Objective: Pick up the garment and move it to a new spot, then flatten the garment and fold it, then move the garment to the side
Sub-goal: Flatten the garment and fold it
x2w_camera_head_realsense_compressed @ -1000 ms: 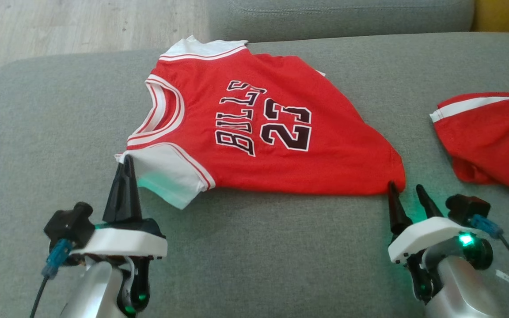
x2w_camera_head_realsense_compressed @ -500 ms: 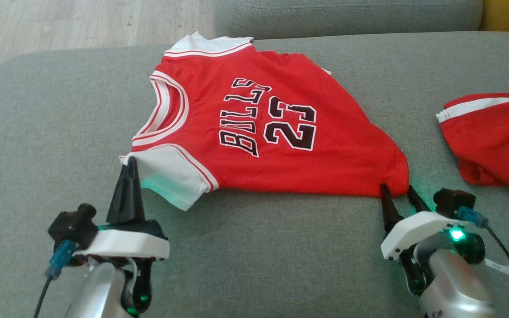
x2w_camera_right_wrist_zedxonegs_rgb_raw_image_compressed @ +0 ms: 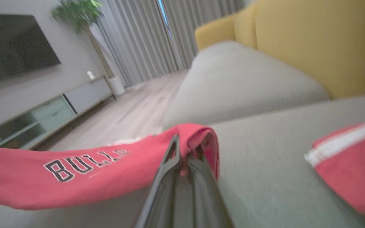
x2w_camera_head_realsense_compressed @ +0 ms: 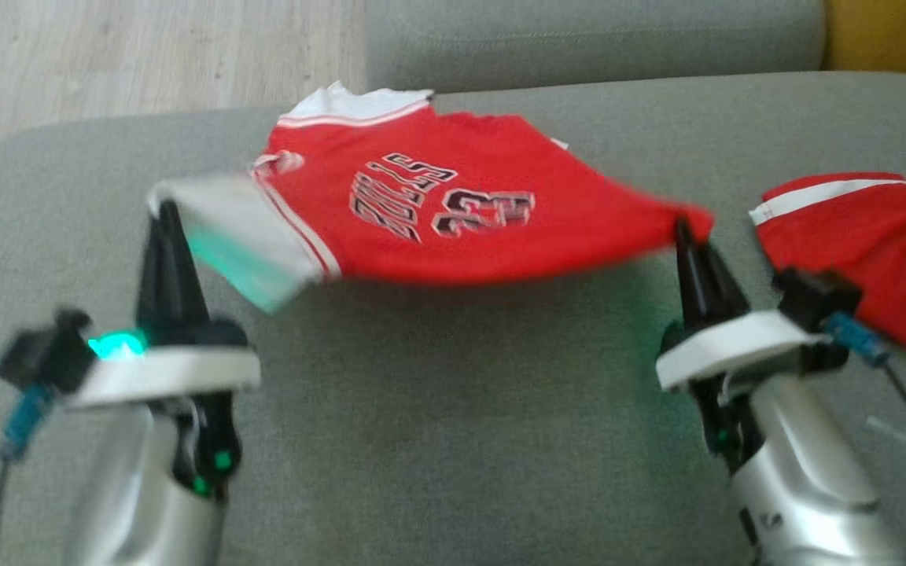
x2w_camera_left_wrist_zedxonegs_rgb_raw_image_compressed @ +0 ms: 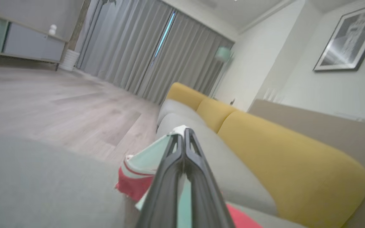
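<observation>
Jaws closed on garment — left gripper, right gripper.

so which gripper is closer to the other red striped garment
Right. The right gripper, shut on the jersey hem corner, is beside the striped garment; the left gripper holds the near sleeve.

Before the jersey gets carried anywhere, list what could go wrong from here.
The right gripper pinches just the tip of a red hem corner of the jersey; it may slip out under tension.
The left gripper holds only the white sleeve edge, so the body could sag and bunch.
The other red garment lies close beside the right gripper; a sideways carry might snag it.
</observation>
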Controlling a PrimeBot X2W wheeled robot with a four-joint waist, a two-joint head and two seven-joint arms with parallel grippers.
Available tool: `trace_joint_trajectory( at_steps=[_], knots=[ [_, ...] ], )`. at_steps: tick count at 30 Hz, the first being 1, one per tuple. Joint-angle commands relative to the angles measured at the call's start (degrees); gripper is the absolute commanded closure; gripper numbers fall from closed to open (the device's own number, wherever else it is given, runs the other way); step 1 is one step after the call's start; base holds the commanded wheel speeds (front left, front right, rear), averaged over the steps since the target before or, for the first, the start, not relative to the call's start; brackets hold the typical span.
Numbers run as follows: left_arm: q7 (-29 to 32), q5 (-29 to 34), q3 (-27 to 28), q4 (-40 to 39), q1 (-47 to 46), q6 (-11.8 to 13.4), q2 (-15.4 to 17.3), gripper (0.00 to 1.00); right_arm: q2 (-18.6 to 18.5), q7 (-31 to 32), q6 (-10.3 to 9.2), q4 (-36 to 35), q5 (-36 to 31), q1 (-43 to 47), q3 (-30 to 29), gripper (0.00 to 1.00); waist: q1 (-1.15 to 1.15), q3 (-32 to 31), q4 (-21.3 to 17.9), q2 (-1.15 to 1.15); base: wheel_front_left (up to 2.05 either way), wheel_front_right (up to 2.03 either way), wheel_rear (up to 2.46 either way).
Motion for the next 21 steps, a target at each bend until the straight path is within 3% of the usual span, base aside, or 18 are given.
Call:
trace_joint_trajectory(
  at_steps=[1,5,9,16,21],
  knots=[
    [0.2,-0.9,2.6,-4.6,-5.8,-0.5,1.4,1.0,-0.9,-0.9,0.37,-5.9,-0.5,-3.8,1.4,1.0,0.0,-0.9,-0.6,0.0,0.0,0.0,0.0],
    [1.3,-3.4,4.4,-9.6,-10.2,-0.4,1.5,1.0,-3.0,-1.1,0.37,-13.8,-1.5,-6.1,2.2,1.0,0.0,-2.4,-1.3,0.0,0.0,0.0,0.0],
    [2.8,-5.6,6.6,-17.3,-15.7,1.3,1.6,1.0,-5.9,-0.8,0.37,-22.4,-2.3,-9.5,3.3,1.0,0.0,-4.6,-2.5,0.0,0.0,0.0,0.0],
    [7.0,-8.7,9.2,-31.8,-22.1,6.0,1.3,1.0,-10.3,5.7,0.37,-34.2,-3.1,-13.1,2.7,1.0,0.0,-6.2,-4.1,0.0,0.0,0.0,0.0],
    [11.3,-9.9,10.3,-37.3,-22.9,10.5,1.4,1.0,-9.4,11.7,0.37,-40.5,-3.7,-11.6,-1.1,1.0,0.0,-5.9,-4.6,0.0,0.0,0.0,0.0]
  ],
)
